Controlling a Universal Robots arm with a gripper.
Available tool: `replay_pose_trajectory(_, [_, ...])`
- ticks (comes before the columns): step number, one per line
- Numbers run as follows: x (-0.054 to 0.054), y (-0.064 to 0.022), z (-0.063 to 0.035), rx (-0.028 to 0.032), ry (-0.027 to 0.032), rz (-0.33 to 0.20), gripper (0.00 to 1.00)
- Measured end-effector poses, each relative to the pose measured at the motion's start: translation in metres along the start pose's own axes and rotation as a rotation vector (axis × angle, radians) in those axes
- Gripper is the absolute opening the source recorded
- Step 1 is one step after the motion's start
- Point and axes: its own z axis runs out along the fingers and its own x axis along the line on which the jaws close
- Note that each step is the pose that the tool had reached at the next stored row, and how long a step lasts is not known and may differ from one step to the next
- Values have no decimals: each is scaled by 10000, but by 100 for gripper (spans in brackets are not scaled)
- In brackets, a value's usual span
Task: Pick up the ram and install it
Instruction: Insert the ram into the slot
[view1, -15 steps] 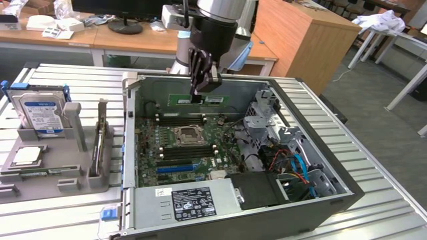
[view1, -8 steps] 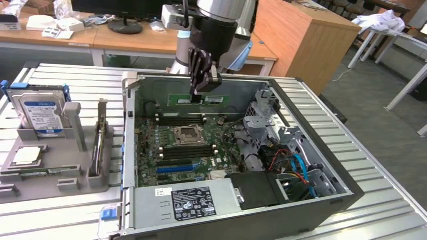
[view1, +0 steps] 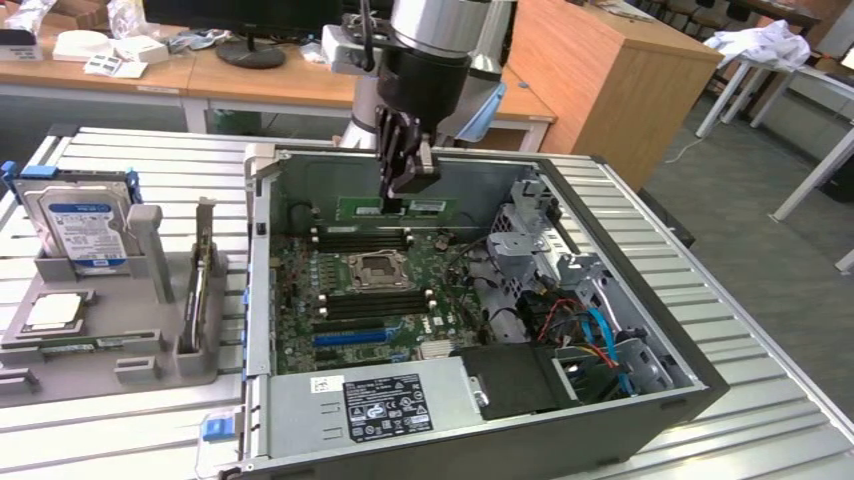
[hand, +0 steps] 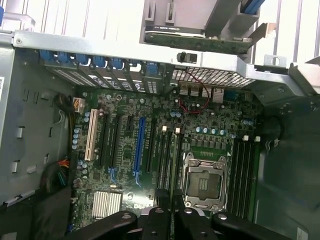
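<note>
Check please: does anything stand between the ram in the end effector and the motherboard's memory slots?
Nothing visible does. The end effector holds the ram above the motherboard. The empty memory slots beside the CPU socket are uncovered; the coloured cables lie toward the exterior view's right.

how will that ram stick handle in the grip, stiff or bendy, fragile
Probably stiff: the ram juts level from both sides of the end effector without sagging. Likely light: a thin, narrow board held by a pinch at its middle. Possibly fragile: it is a bare circuit board, so sideways force could damage it.
</note>
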Motion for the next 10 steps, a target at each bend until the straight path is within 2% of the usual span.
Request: replay_pose_trajectory(10, [4, -10, 182, 15, 2, 2, 13])
